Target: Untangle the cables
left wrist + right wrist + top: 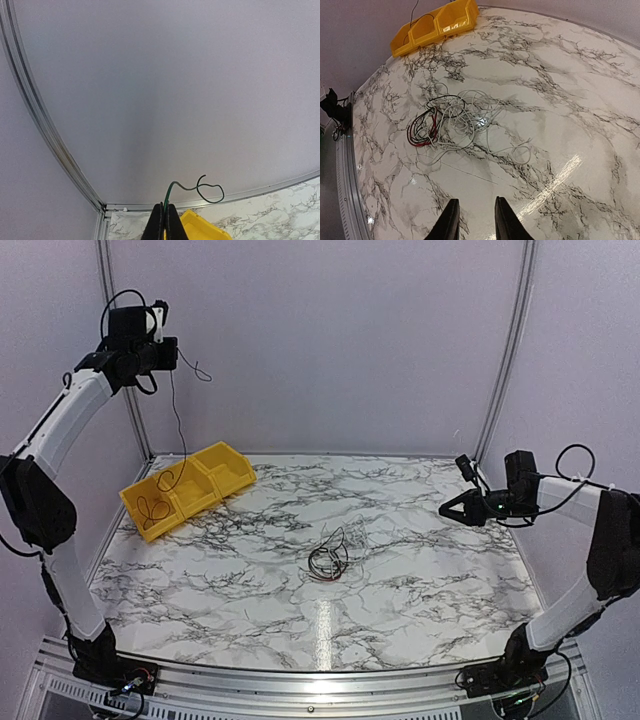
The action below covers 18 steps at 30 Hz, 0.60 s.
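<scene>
A small tangle of thin cables (328, 558), white, black and red, lies in the middle of the marble table; the right wrist view shows the bundle (450, 122) ahead of the fingers. High at the back left, my left gripper (176, 353) is shut on one thin green cable (200, 187). That cable (177, 430) hangs down into the yellow bin (228, 474), and its free end curls beyond the fingers. At the right side, my right gripper (447, 510) hovers above the table, open and holding nothing, its fingertips (451, 210) apart.
The yellow bin (451, 24) has several compartments and stands at the back left of the table; another thin dark wire (152, 510) lies in its nearest compartment. Pale walls with metal posts (510, 350) close in the table.
</scene>
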Each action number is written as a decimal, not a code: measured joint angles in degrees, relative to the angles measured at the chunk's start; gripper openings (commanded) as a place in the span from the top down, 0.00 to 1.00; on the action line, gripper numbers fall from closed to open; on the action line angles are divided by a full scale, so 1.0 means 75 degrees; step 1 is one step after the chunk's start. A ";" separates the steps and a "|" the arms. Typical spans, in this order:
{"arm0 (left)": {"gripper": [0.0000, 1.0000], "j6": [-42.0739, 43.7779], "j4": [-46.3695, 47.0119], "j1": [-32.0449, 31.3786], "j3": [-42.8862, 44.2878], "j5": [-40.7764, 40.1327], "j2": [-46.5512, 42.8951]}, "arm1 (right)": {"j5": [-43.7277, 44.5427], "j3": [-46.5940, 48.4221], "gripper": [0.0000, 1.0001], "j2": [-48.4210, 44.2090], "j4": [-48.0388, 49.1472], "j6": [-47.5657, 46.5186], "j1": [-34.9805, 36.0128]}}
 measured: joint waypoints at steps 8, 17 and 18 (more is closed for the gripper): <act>1.00 -0.0023 0.0460 0.0000 0.0195 0.0187 0.0047 | 0.0029 0.0000 0.74 0.0070 -0.0047 -0.0041 0.0003; 1.00 -0.0944 0.1105 0.0000 0.0157 0.1285 0.0962 | 0.0166 0.0000 0.74 0.0076 -0.0108 -0.0108 0.0006; 1.00 -0.1087 0.1180 0.0000 0.0137 0.1413 0.1090 | 0.0187 0.0000 0.74 0.0076 -0.0111 -0.0117 0.0006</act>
